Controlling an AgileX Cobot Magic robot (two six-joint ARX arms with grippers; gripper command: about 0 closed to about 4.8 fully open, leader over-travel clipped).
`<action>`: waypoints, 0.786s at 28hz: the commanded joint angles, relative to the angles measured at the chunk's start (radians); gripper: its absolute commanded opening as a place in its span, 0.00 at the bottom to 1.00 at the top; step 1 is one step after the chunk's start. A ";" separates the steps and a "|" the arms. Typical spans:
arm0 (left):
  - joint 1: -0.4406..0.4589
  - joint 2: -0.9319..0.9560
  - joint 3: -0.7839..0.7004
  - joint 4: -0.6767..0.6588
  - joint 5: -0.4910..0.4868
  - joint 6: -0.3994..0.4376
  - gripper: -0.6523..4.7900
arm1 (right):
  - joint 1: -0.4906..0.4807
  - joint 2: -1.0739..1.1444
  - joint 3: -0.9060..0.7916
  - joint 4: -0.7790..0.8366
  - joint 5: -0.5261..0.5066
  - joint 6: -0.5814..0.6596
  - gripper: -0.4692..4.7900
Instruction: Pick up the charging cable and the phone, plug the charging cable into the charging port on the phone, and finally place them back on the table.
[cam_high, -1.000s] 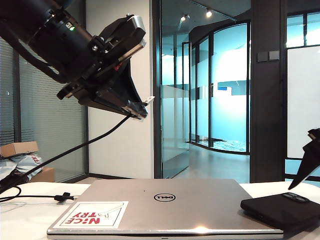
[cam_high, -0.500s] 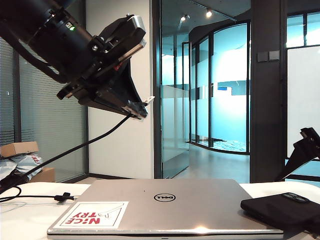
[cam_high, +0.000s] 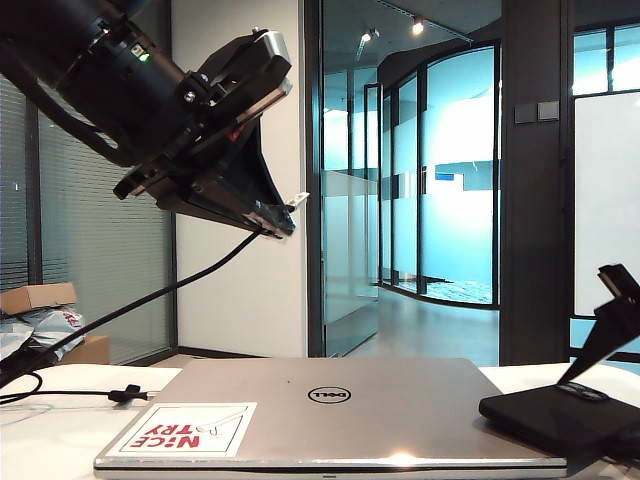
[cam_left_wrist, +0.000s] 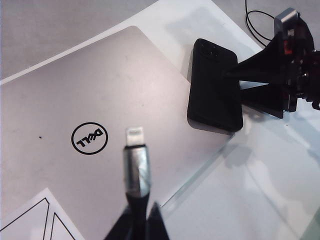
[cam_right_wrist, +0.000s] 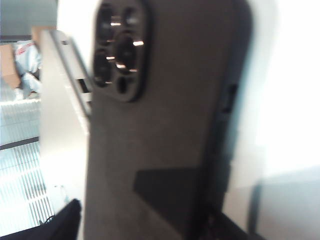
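I see the phone (cam_high: 560, 418) lying back-up with one end on the silver Dell laptop's (cam_high: 340, 415) right edge and the other over the tabletop (cam_high: 45, 440); its dark back (cam_right_wrist: 120, 50) fills much of my right wrist view. Compared with a second ago, it looks slightly shifted and tipped, its near corner sitting a touch higher on the laptop lid.

The right hand (cam_left_wrist: 240, 80) has come down over that second: it was up at the frame's right margin, and now one black finger (cam_high: 600, 335) slants down to the phone's top face, its tip at the camera bump. From the left wrist view its two fingers straddle the phone's side, one finger (cam_left_wrist: 255, 62) against the upper face and one lower, spread apart with the phone between them (I can't tell whether they're pressing it yet).

The charging cable (cam_high: 140, 300) hasn't budged. My left hand (cam_high: 270, 215) hangs high above the laptop's left part, fingers pressed together on the cable just behind the silvery plug (cam_left_wrist: 135, 137), which juts out over the Dell logo. The cord droops leftward to the tabletop, where its tie-strap knot (cam_high: 125, 394) lies beside the red NICE TRY sticker (cam_high: 185, 428).
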 joint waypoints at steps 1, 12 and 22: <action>0.000 -0.005 0.002 0.016 0.004 0.004 0.11 | 0.000 -0.001 0.001 0.000 0.009 -0.001 0.56; 0.000 -0.005 0.002 0.016 0.004 0.004 0.11 | 0.002 -0.004 0.001 0.001 0.029 -0.010 0.08; 0.000 -0.005 0.002 0.009 0.004 0.004 0.11 | 0.003 -0.367 0.023 -0.280 0.047 -0.258 0.08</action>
